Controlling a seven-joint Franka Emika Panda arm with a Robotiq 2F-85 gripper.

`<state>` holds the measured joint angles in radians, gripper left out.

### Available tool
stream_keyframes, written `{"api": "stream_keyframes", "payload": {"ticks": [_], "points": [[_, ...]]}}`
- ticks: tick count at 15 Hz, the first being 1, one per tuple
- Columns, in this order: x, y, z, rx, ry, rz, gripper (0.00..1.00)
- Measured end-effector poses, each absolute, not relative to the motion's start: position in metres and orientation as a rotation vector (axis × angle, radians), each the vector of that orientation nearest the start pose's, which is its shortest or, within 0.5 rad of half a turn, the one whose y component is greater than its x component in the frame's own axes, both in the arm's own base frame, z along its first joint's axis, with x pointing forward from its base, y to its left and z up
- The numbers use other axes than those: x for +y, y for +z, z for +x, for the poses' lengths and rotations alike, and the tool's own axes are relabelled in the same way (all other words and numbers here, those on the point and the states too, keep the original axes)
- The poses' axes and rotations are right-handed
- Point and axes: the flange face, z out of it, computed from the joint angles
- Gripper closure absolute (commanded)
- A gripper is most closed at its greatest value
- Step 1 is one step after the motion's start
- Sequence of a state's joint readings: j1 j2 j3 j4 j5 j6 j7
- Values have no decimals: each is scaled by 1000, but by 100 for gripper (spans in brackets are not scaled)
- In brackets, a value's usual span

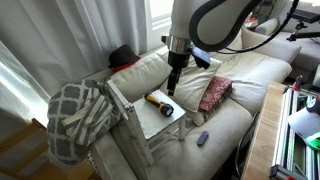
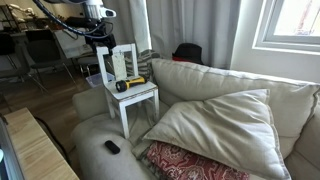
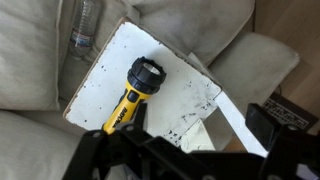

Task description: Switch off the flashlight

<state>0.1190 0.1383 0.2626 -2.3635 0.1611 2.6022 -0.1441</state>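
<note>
I have the gripper (image 1: 172, 85) hanging over the sofa (image 1: 250, 75), just above a small white chair (image 1: 166, 121) that stands on the cushions. The flashlight (image 3: 135, 93) lies flat on the chair's scuffed seat, its yellow body towards me in the wrist view and its wider black head pointing away. It sits a little below and beside the fingertips, apart from them; nothing is touching it. The claw itself is wide open. From an exterior view it looks like a narrow dark tip, but the wrist camera shows its two black fingers standing wide apart. A grey-and-white patterned blanket (image 1: 80, 115) is draped beside the chair. A red patterned pillow (image 1: 213, 95) lies on the far side, and a small dark remote (image 1: 202, 138) lies near the sofa's front edge, well apart from the flashlight.
</note>
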Motion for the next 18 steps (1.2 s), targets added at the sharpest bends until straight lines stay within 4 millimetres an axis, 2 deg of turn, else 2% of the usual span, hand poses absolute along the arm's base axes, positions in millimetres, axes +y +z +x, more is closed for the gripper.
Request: {"api": "stream_keyframes", "payload": {"ticks": [4,8,18], "points": [[189,309,468,-609,6,-2959,0],[192,326,457,-638,86,-2963,0],[194,329,453,-651,111,-2962,0]]}}
